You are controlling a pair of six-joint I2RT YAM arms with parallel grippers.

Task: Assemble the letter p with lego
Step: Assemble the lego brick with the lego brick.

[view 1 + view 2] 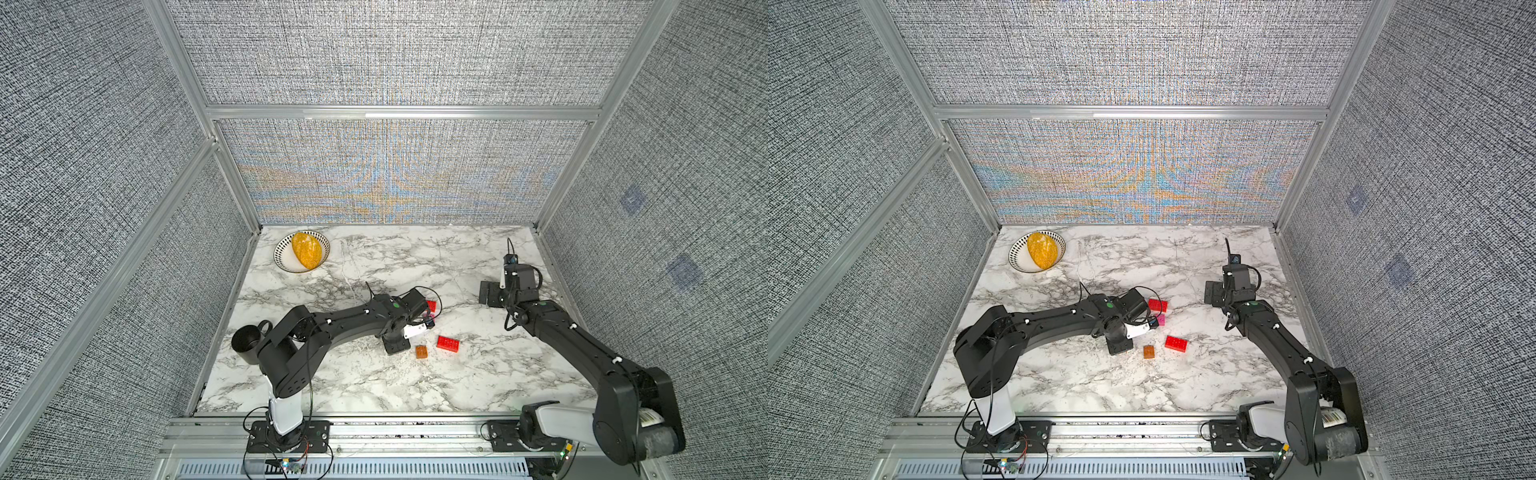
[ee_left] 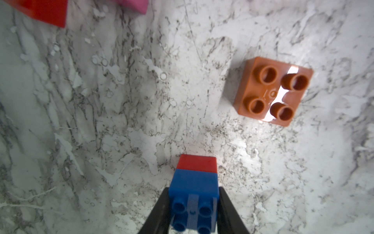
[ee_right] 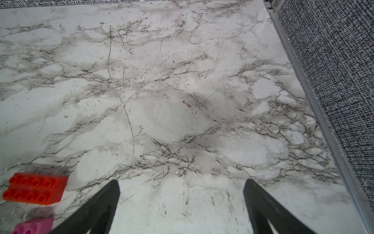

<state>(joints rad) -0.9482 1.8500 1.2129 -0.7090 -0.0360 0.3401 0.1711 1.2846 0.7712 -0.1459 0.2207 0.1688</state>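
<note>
Blue brick (image 2: 193,185) clamped in left gripper (image 2: 193,191), small red brick (image 2: 196,163) stuck on its underside.
I see orange brick (image 2: 272,91) loose on marble top (image 2: 121,121) near its tips; right gripper (image 3: 181,182) gapes wide, empty, long red brick (image 3: 34,189) and pink brick (image 3: 33,225) beside one finger.

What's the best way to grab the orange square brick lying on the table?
Pinch two opposite flat side walls of the orange brick, coming straight down from above. It sits studs-up with nothing touching it, so all four walls look clear.
</note>
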